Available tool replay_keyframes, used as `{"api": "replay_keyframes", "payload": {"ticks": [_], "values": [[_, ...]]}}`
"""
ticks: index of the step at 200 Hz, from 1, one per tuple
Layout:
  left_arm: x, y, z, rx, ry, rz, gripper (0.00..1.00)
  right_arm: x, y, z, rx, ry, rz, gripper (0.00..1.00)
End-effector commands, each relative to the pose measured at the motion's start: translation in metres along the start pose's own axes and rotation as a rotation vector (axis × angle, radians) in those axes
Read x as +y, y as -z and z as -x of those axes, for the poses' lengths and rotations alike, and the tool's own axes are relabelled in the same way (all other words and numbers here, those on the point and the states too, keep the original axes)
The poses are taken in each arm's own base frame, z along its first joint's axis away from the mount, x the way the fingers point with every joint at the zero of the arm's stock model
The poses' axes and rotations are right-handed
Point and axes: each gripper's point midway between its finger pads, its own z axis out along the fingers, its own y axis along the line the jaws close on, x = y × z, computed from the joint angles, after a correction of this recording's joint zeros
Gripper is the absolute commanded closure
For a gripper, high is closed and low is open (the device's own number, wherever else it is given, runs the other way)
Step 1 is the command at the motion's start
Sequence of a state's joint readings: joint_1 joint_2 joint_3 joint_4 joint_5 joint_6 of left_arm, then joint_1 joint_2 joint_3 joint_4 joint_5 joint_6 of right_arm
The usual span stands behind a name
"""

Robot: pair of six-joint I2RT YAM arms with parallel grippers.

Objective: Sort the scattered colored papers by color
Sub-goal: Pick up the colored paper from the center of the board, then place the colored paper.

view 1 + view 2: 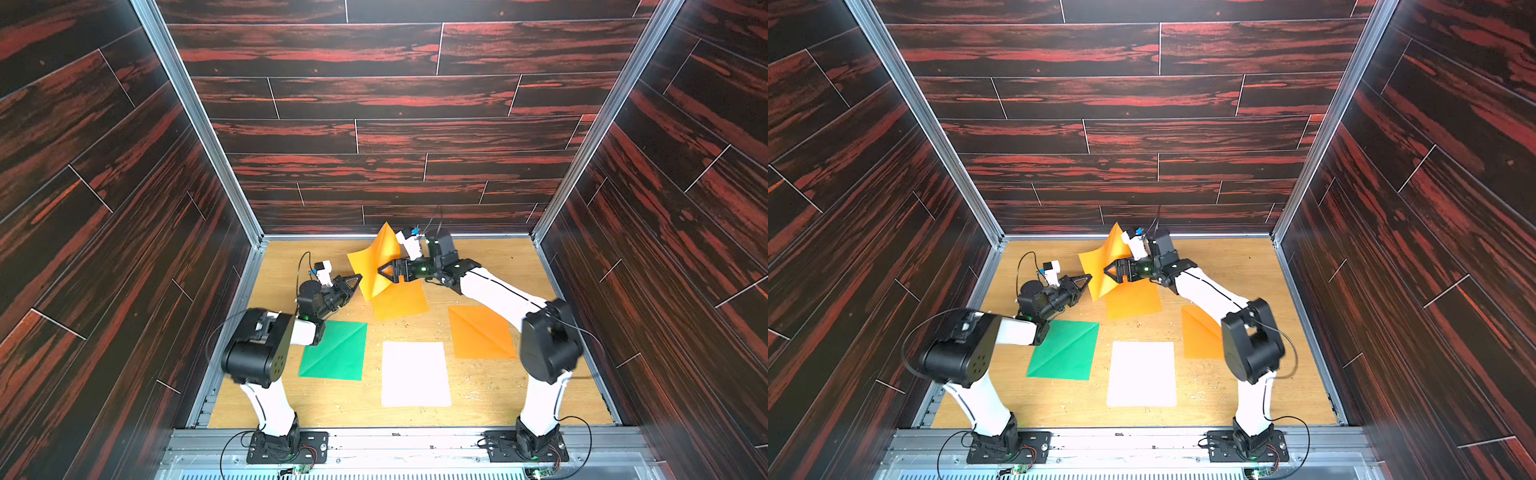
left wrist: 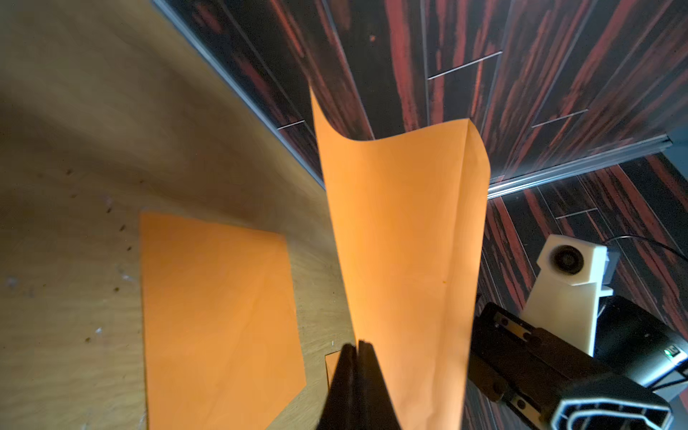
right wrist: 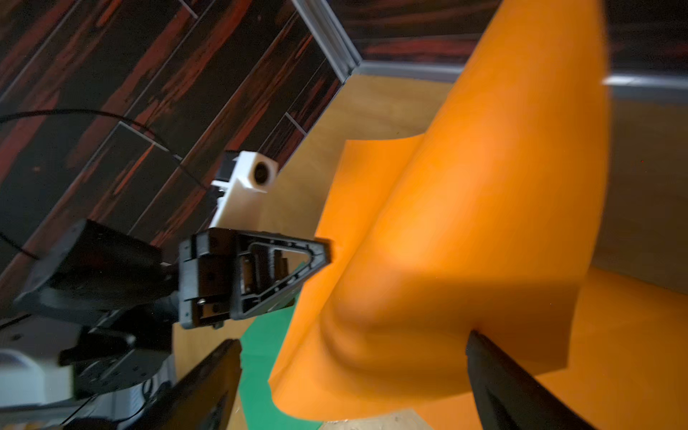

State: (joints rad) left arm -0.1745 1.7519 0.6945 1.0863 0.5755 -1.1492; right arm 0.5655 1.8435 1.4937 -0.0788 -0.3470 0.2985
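**Ana:** Five sheets lie about the wooden table [image 1: 498,266]. What is on the left?

**Ben:** A green sheet [image 1: 334,351] lies flat at near left, with a diagonal crease. The left arm crosses its far corner. Just beyond it, the left gripper [image 1: 358,277] has its fingers pressed together on the edge of a lifted orange sheet [image 1: 376,262]. The left wrist view shows that pinch [image 2: 359,344] on the paper [image 2: 402,242].

**Ana:** How does that sheet stand?

**Ben:** It stands upright and curled, clear of the table at the far middle, with one corner pointing up.

**Ana:** And the right tool?

**Ben:** The right gripper [image 1: 384,272] meets the sheet from the right. In its wrist view the fingers [image 3: 495,376] are spread wide, with the paper [image 3: 465,223] bulging between them. One finger touches the paper and nothing is clamped.

**Ana:** What comes next, going right?

**Ben:** A flat orange sheet [image 1: 401,301] lies on the table just right of the raised one. A white sheet [image 1: 415,374] lies flat at near centre, apart from the others. Furthest right, a creased orange sheet [image 1: 480,334] lies flat beside the right arm
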Motion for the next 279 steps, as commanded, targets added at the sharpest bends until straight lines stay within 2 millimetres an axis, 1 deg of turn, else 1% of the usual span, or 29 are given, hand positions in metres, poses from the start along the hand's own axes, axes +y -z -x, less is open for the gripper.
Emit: {"api": "replay_keyframes", "payload": {"ticks": [1, 30, 52, 81, 102, 118, 133, 146, 151, 153, 156, 176, 195, 206, 220, 235, 247, 268, 279], "values": [[-0.022, -0.003, -0.008, 0.059, -0.092, 0.057, 1.00, -0.023, 0.028, 0.009, -0.071, 0.044, -0.211, 0.02], [-0.035, -0.011, -0.018, 0.105, -0.141, 0.108, 1.00, -0.029, 0.073, 0.024, -0.163, 0.056, -0.361, 0.02], [-0.044, -0.019, -0.019, 0.115, -0.162, 0.118, 1.00, -0.031, 0.105, 0.033, -0.229, 0.065, -0.457, 0.02], [-0.055, -0.031, -0.023, 0.135, -0.191, 0.130, 1.00, -0.032, 0.125, 0.034, -0.237, 0.073, -0.519, 0.02], [-0.070, -0.046, -0.030, 0.158, -0.213, 0.118, 1.00, -0.036, 0.136, 0.033, -0.245, 0.060, -0.564, 0.02], [-0.078, -0.060, -0.039, 0.184, -0.227, 0.114, 1.00, -0.031, 0.148, 0.037, -0.268, 0.059, -0.566, 0.02], [-0.085, -0.074, -0.047, 0.201, -0.232, 0.103, 1.00, -0.021, 0.166, 0.046, -0.321, 0.061, -0.566, 0.02], [-0.092, -0.087, -0.056, 0.217, -0.231, 0.088, 1.00, -0.012, 0.187, 0.055, -0.379, 0.063, -0.575, 0.02], [-0.100, -0.091, -0.059, 0.218, -0.234, 0.072, 1.00, -0.009, 0.196, 0.058, -0.402, 0.065, -0.578, 0.02], [-0.094, -0.095, -0.064, 0.227, -0.229, 0.081, 1.00, -0.008, 0.199, 0.059, -0.411, 0.065, -0.582, 0.02], [-0.093, -0.099, -0.067, 0.234, -0.226, 0.081, 1.00, -0.006, 0.204, 0.061, -0.425, 0.065, -0.582, 0.02], [-0.098, -0.120, -0.088, 0.260, -0.223, 0.062, 1.00, 0.006, 0.240, 0.071, -0.523, 0.061, -0.604, 0.02], [-0.101, -0.134, -0.103, 0.279, -0.200, 0.033, 1.00, 0.016, 0.274, 0.078, -0.615, 0.057, -0.628, 0.02], [-0.109, -0.141, -0.110, 0.283, -0.183, 0.001, 1.00, 0.022, 0.291, 0.080, -0.662, 0.058, -0.635, 0.02], [-0.125, -0.150, -0.120, 0.298, -0.176, -0.046, 1.00, 0.028, 0.309, 0.081, -0.707, 0.056, -0.639, 0.02], [-0.141, -0.160, -0.132, 0.318, -0.181, -0.073, 1.00, 0.031, 0.321, 0.080, -0.738, 0.053, -0.644, 0.02], [-0.154, -0.168, -0.146, 0.342, -0.174, -0.105, 1.00, 0.033, 0.326, 0.079, -0.750, 0.052, -0.642, 0.02], [-0.172, -0.181, -0.174, 0.388, -0.157, -0.157, 1.00, 0.035, 0.327, 0.078, -0.750, 0.050, -0.636, 0.02], [-0.177, -0.188, -0.188, 0.403, -0.146, -0.178, 1.00, 0.034, 0.327, 0.078, -0.748, 0.045, -0.637, 0.02]]}}
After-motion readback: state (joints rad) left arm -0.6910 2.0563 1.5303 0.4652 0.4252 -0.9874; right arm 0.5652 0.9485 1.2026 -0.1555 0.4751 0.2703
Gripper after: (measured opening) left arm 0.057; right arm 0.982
